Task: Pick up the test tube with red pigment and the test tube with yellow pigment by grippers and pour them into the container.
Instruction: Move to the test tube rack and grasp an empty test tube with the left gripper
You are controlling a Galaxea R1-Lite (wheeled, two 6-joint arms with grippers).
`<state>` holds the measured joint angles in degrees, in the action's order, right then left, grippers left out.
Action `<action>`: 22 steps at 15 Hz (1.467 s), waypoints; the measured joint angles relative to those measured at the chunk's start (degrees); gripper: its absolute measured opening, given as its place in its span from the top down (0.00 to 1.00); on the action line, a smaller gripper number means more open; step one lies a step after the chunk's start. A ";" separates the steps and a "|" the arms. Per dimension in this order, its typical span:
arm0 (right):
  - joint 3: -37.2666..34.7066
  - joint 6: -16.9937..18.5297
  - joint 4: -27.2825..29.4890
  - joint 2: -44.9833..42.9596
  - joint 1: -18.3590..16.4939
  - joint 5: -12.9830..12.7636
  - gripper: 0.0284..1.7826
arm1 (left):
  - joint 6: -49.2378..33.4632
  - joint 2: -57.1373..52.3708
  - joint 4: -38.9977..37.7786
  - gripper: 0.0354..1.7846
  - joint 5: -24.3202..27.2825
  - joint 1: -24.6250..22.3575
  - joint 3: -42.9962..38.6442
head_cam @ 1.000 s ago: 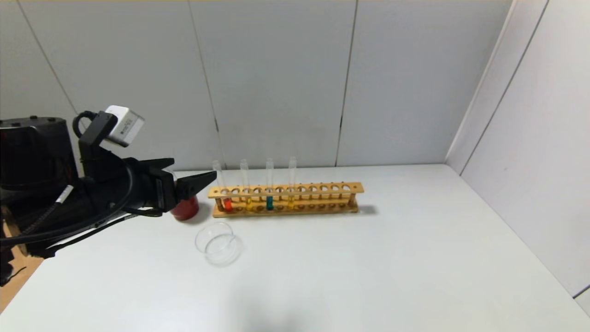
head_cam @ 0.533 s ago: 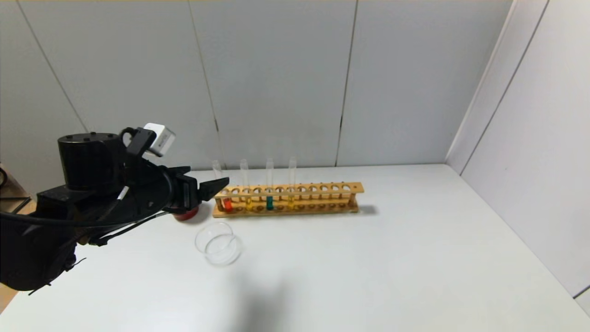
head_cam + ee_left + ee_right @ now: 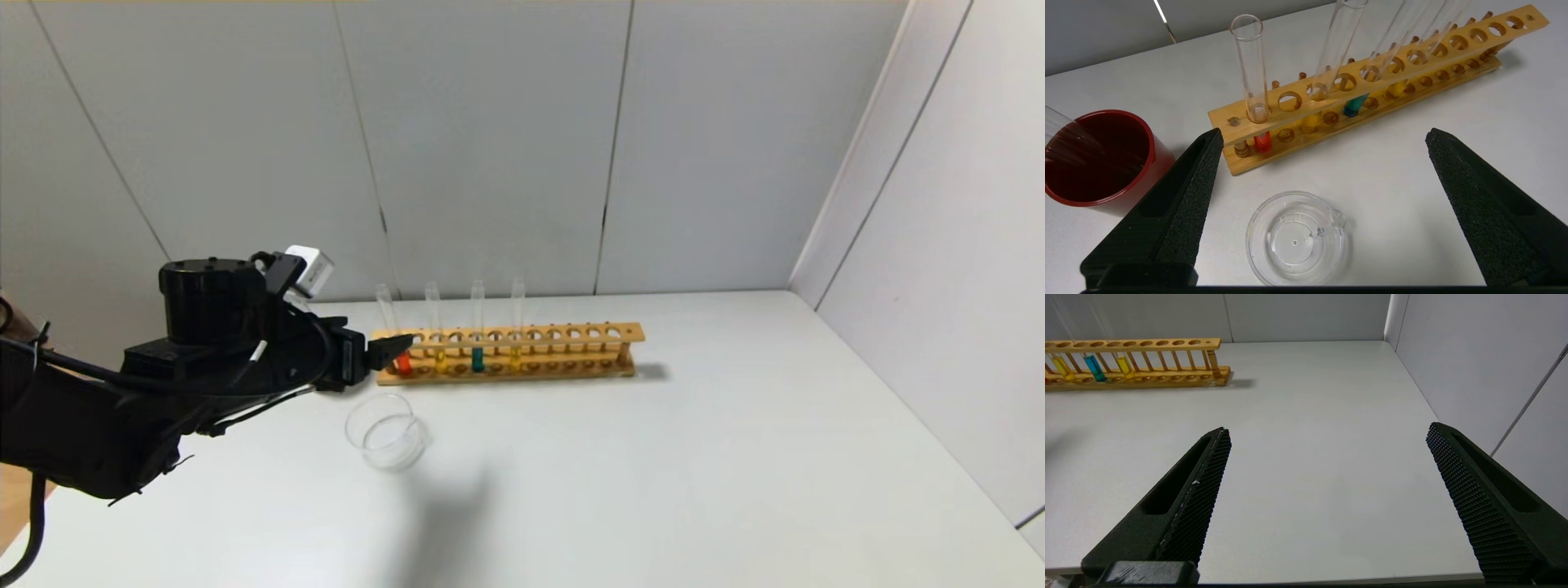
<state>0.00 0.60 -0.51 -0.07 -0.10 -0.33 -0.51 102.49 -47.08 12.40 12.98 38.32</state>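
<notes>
The test tube with red pigment (image 3: 403, 362) (image 3: 1262, 141) stands upright in the left end of a wooden rack (image 3: 571, 333). A bright yellow tube (image 3: 441, 359) stands beside it. The test tube with yellow pigment (image 3: 515, 356) (image 3: 1397, 88), deeper golden, stands right of a green tube (image 3: 478, 358). My left gripper (image 3: 396, 349) (image 3: 1323, 132) is open and empty. It hangs just left of the red tube, apart from it. The clear glass container (image 3: 386, 431) (image 3: 1296, 237) sits empty on the table below and in front of the jaws. My right gripper (image 3: 1327, 430) is open and empty over bare table, far right of the rack.
A dark red cup (image 3: 1098, 157) stands left of the rack's end, beside one left finger (image 3: 1180, 204); in the head view the left arm hides it. The white table (image 3: 694, 457) ends at grey walls behind and on the right.
My left arm has moved down and to the right, bringing its open jaws up to the rack's left end and covering the red cup in the head view. The tubes and dish have not moved.
</notes>
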 joint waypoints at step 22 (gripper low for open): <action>0.00 0.00 0.00 0.00 0.02 -0.02 0.02 | -0.04 14.30 -2.06 0.02 0.09 -2.33 12.40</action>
<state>0.00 0.60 -0.51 -0.07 -0.07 -0.35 -0.55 116.79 -49.14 12.48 10.65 50.71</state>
